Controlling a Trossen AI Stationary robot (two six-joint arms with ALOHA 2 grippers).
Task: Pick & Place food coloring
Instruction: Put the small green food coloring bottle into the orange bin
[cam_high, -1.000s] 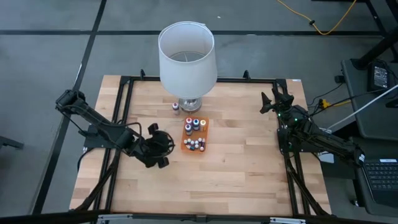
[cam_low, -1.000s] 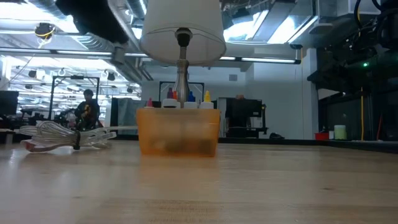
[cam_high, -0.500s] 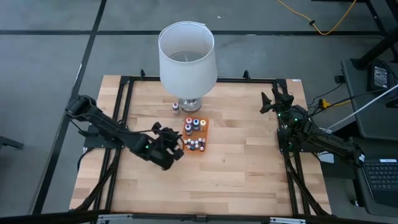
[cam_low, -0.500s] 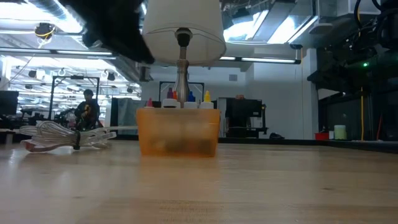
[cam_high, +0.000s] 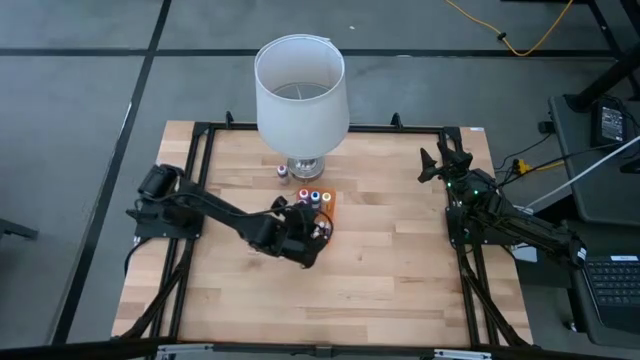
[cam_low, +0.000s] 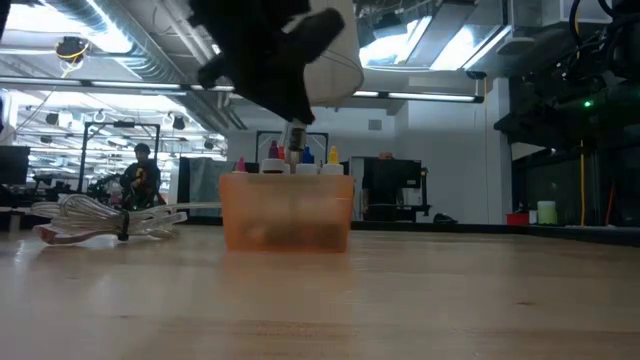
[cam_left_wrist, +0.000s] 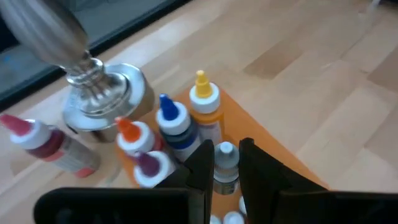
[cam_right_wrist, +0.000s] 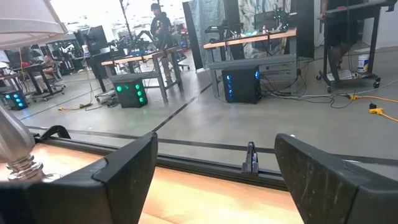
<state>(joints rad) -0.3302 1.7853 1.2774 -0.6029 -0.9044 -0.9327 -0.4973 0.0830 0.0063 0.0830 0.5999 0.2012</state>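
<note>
The food coloring bottles stand upright in a flat orange tray just near of the lamp base. In the left wrist view they show orange, blue, yellow and purple tips. One red-tipped bottle stands outside the tray beside the lamp base. My left gripper hangs over the tray's near part, closed, with a finger on each side of a small white-capped bottle. My right gripper waits open near the table's far right corner. My left gripper comes from above with one finger on each side of the white-capped bottle's cap, which is held in the air above the tray.
A lamp with a white shade and a silver base stands just far of the tray. A coiled clear cord lies on the table to the tray's left. The table's near half is bare wood.
My left gripper has swung from the table's left side toward the right and come down over the tray's near part, its arm stretching out. The bottles and the tray have not moved.
</note>
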